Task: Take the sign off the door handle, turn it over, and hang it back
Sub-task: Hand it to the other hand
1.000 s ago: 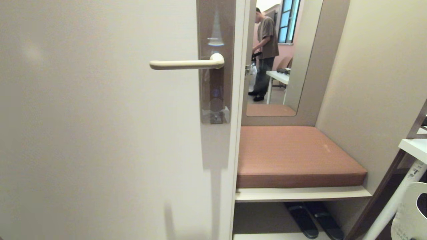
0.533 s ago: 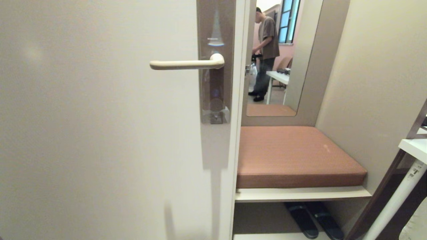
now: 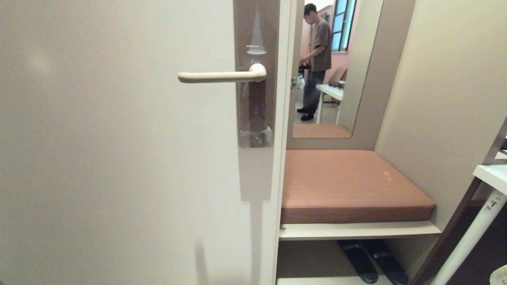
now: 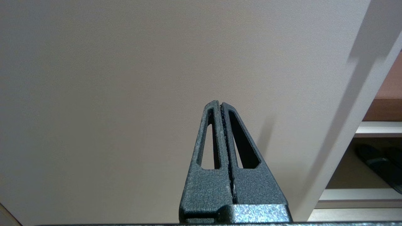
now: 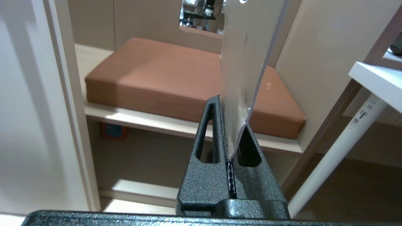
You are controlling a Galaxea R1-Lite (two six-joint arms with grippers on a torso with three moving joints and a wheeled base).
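Note:
The cream door handle [image 3: 216, 76] sticks out level from its brownish-grey backplate [image 3: 256, 31] with nothing hanging on it. The sign [image 5: 243, 62] is a thin white card standing edge-on. My right gripper [image 5: 223, 103] is shut on its lower end, low and to the right of the door, facing the bench. In the head view only a pale tip of the sign [image 3: 501, 278] shows at the bottom right corner. My left gripper [image 4: 220, 103] is shut on nothing, its tips pointing at the plain door panel [image 4: 125, 78] below the handle.
Right of the door's edge is a brown cushioned bench [image 3: 348, 182], with dark slippers [image 3: 372, 261] on the shelf under it. A mirror [image 3: 358, 59] above the bench reflects a person. A white table leg [image 3: 471, 237] and a white shelf [image 3: 491, 176] stand at the far right.
The sign, which showed its oval hole at the lower right a second ago, has sunk almost out of the head view. The handle has stayed bare. The person in the mirror has straightened up.

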